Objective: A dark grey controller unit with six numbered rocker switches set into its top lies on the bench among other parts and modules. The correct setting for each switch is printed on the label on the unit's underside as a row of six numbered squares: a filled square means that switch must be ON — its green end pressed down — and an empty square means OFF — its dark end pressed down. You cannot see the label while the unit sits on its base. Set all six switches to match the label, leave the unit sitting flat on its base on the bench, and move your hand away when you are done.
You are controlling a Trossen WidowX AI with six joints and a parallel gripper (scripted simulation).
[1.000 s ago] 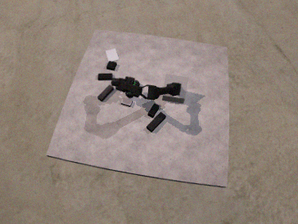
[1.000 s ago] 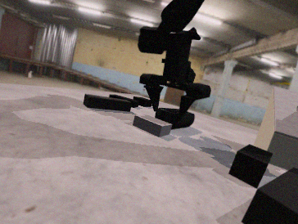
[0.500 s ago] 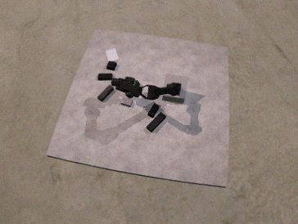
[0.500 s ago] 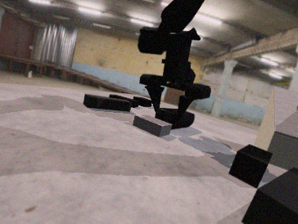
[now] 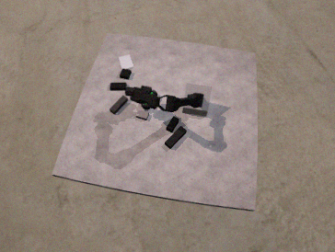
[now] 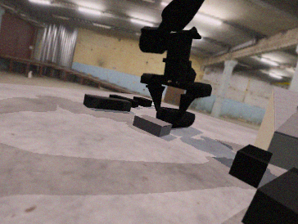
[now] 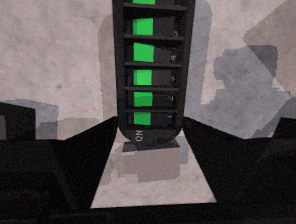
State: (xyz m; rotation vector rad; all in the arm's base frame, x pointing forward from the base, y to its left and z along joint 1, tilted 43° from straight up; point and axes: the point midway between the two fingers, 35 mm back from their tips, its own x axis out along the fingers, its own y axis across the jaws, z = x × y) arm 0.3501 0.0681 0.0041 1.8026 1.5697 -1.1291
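The dark grey controller unit (image 6: 177,118) (image 7: 185,65) is top side up, with its long side running away from the hand in the wrist view. My gripper (image 6: 169,109) (image 7: 150,120) points down with its two fingertips against the unit's long sides near the switch 1 end, shut on it. Green ends show on the left and dark ends on the right of the visible switches. Which end of each is pressed down I cannot tell. The far end is cut off in the wrist view and the underside label is hidden. The arm largely covers the unit in the top view.
A small grey block (image 5: 143,116) (image 6: 151,125) (image 7: 151,160) lies close to the unit's near end. Black blocks (image 5: 119,105) (image 5: 176,137) (image 6: 107,102) (image 6: 250,165) lie around it. A grey bar (image 5: 194,111) lies near the arm's base, and a white piece (image 5: 125,62) lies farther back.
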